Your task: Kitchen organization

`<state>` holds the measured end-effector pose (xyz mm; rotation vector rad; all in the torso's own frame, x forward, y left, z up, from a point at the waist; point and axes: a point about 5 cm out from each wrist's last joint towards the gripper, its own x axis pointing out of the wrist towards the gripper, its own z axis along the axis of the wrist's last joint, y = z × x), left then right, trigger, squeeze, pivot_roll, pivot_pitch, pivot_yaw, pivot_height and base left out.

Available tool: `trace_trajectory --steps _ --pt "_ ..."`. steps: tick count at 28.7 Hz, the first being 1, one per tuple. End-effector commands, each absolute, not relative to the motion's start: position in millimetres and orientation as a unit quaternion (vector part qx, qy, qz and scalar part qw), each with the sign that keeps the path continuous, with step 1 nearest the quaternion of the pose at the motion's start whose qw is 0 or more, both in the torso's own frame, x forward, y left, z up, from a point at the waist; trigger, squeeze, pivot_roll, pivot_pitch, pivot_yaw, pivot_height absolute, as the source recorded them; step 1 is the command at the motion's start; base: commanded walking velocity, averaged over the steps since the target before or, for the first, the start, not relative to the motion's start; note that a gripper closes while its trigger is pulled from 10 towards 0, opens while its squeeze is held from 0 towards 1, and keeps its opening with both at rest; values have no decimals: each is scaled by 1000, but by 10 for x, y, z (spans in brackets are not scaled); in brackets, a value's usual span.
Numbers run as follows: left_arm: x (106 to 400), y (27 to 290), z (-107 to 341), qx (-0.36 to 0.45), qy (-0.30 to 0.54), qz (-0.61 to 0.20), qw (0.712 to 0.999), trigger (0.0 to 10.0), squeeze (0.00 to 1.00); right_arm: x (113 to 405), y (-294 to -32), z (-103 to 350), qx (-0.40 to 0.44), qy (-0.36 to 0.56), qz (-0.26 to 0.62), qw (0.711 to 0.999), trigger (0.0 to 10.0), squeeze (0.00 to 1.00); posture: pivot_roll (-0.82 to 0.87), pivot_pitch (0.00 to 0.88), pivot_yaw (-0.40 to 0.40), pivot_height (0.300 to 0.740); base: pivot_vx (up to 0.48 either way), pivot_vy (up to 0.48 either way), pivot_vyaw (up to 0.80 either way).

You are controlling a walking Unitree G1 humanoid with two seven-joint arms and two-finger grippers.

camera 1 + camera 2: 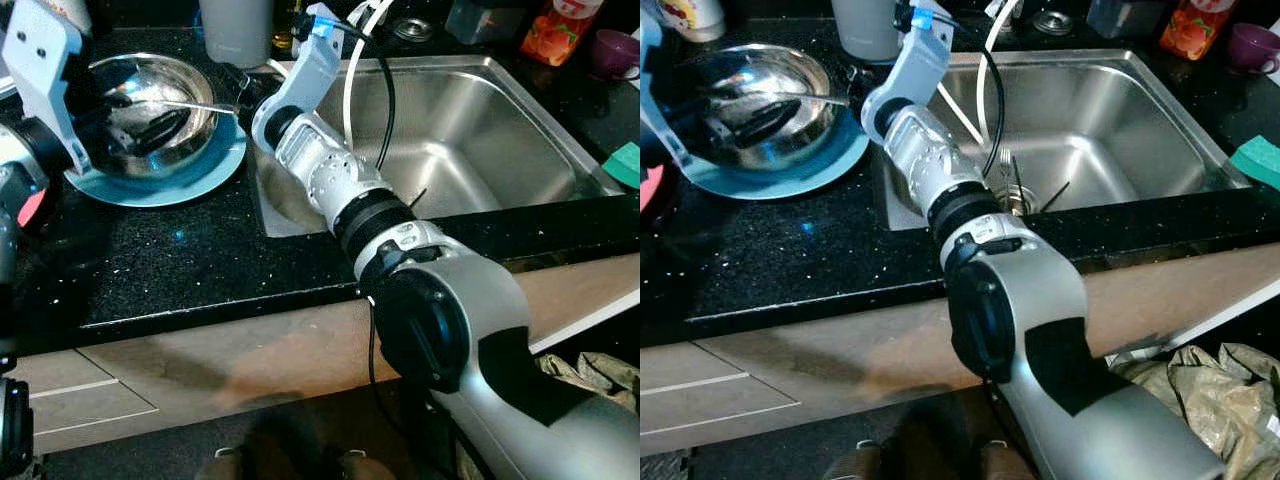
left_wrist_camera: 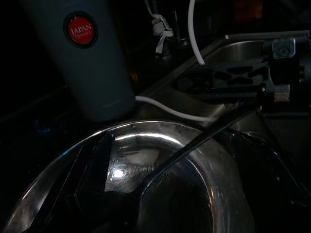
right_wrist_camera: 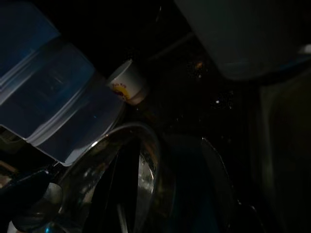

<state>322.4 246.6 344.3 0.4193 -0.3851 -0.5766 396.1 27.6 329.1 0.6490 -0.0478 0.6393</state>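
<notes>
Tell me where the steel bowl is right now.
The steel bowl sits on a blue plate on the black counter, left of the sink.

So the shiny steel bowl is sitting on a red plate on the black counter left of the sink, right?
Not quite: the shiny steel bowl sits on a blue plate, not a red one, as the left eye view shows. It is on the black counter, left of the sink.

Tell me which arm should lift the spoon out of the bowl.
Right: the right gripper is at the spoon handle's tip beside the bowl; the left gripper is across the bowl.
</notes>
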Motion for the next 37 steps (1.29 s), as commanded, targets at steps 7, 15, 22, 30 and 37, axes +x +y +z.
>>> trace_trajectory --steps 7,15,22,30,37 --pt "3203 2482 3546 211 -197 -285 914 10000 0 3982 197 3451 332 -42 300 893 2588 0 79 190 -83 740 0 0 0" --pt "3157 2452 3699 193 -223 -297 908 10000 0 4059 -69 3629 381 -68 267 883 157 0 78 186 -80 740 0 0 0" --pt "3147 2442 3743 189 -233 -300 905 10000 0 4094 -227 3718 396 -85 252 879 0 0 75 180 -76 740 0 0 0" --pt "3101 2324 3826 165 -250 -323 898 10000 0 4155 -523 3784 384 -116 217 890 0 0 77 174 -77 740 0 0 0" --pt "3012 1969 3745 125 -253 -388 877 10000 0 4222 -1136 3808 305 -172 132 927 0 0 60 165 -76 740 0 0 0"
